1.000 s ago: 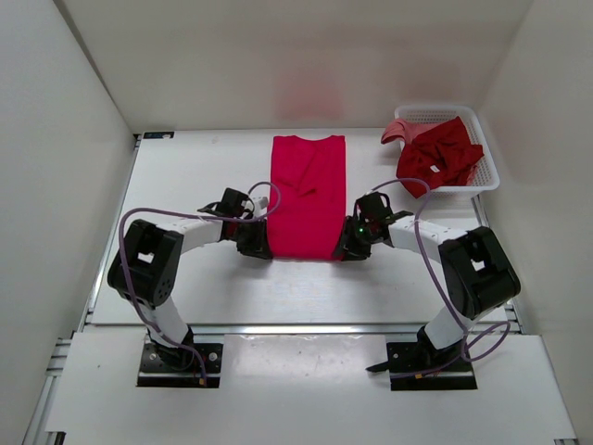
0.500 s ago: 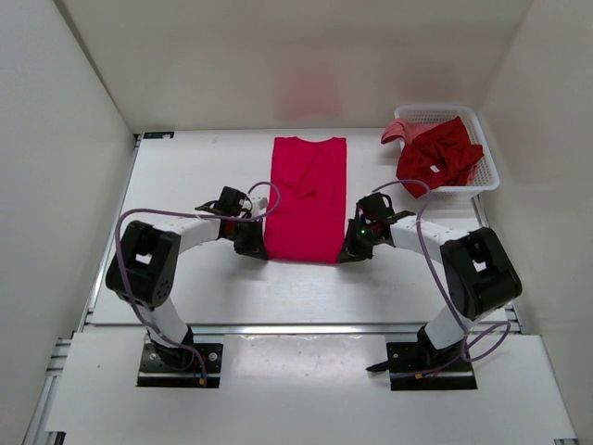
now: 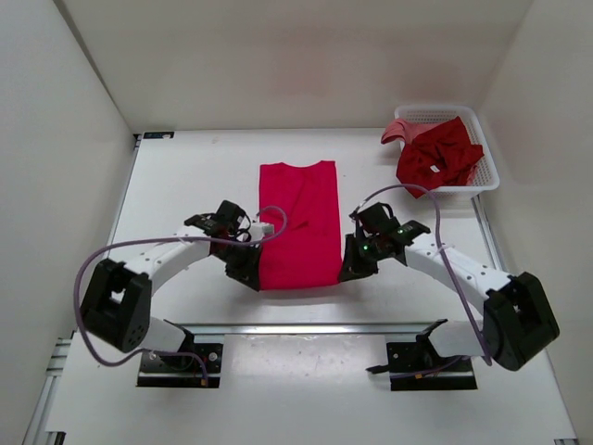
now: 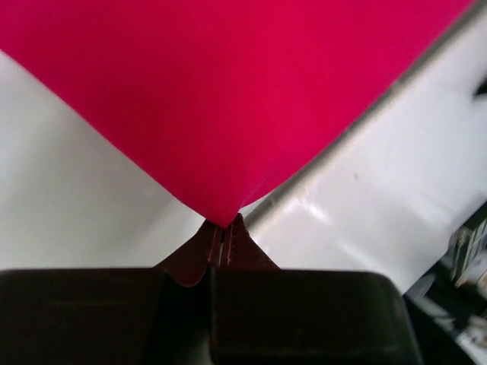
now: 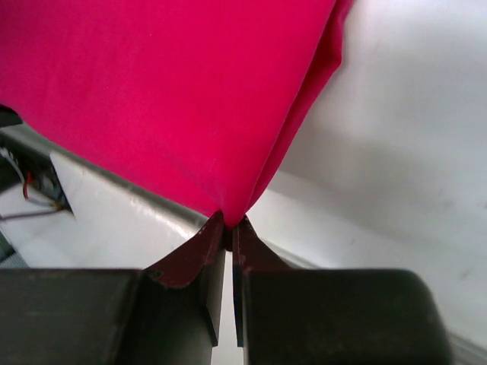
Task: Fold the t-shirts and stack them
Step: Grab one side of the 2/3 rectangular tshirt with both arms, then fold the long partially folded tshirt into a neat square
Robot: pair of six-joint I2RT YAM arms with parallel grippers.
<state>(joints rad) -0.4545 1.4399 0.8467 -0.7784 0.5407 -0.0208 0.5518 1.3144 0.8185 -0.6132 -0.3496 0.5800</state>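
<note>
A bright pinkish-red t-shirt (image 3: 296,222) lies as a long folded strip on the white table, its neck toward the back. My left gripper (image 3: 252,275) is shut on its near left corner, which comes to a point between the jaws (image 4: 223,220). My right gripper (image 3: 347,269) is shut on the near right corner (image 5: 228,217). Both corners are lifted a little off the table. A dark crimson t-shirt (image 3: 439,153) lies crumpled in the white mesh basket (image 3: 487,148), with a paler salmon pink one (image 3: 397,131) hanging over the basket's left rim.
The basket stands at the back right against the side wall. A metal rail (image 3: 306,327) runs along the table's near edge, just in front of both grippers. Purple cables (image 3: 408,192) loop over both arms.
Both grippers have shut on the shirt's near corners and pulled toward the near edge. The whole shirt has slid nearer and a little left. Both arms are stretched lower.
</note>
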